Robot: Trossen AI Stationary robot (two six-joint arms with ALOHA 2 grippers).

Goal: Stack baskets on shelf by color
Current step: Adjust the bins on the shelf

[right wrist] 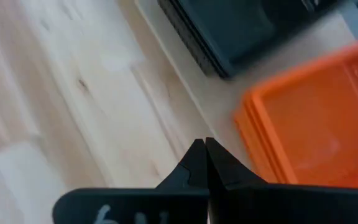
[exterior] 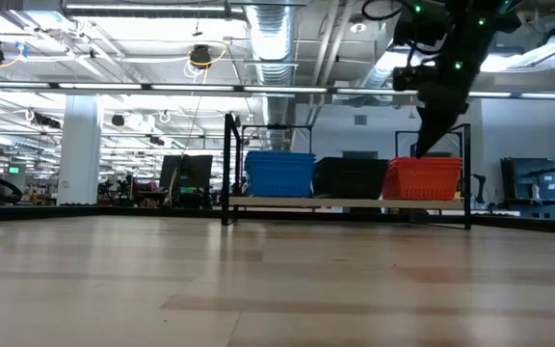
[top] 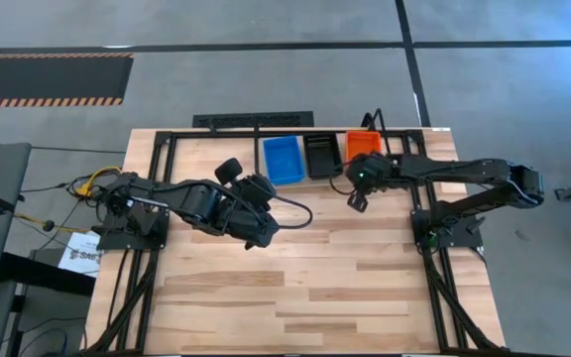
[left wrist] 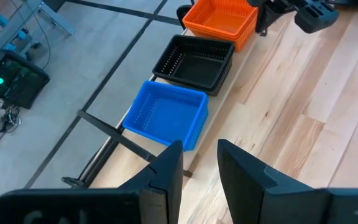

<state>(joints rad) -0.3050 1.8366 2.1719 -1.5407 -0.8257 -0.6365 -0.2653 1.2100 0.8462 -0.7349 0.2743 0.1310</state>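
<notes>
The shelf [top: 315,180] runs along the far edge of the tabletop [top: 295,288], between the arm bases' side edges. On its board stand three basket stacks in a row: the blue stack [top: 283,160] at the end nearer the left arm, the black stack [top: 321,155] in the middle, the orange stack [top: 360,145] at the end nearer the right arm. No loose basket shows on the tabletop.

Handling, as a judgement: thin slotted plastic, so light, fairly stiff at the rim but flexible in the walls, and smooth enough to slip. Best grip is across one short wall at the top rim, one finger inside and one outside.

Orientation: every basket sits upright, mouth up. Each long axis lies across the shelf, perpendicular to the shelf's length; the short walls face the tabletop.

The right gripper [top: 356,201] hangs just off the orange stack on the tabletop side, fingers fully closed, holding nothing. The left gripper [left wrist: 199,163] waits over the tabletop, well back from the blue stack, fingers slightly parted and empty.
</notes>
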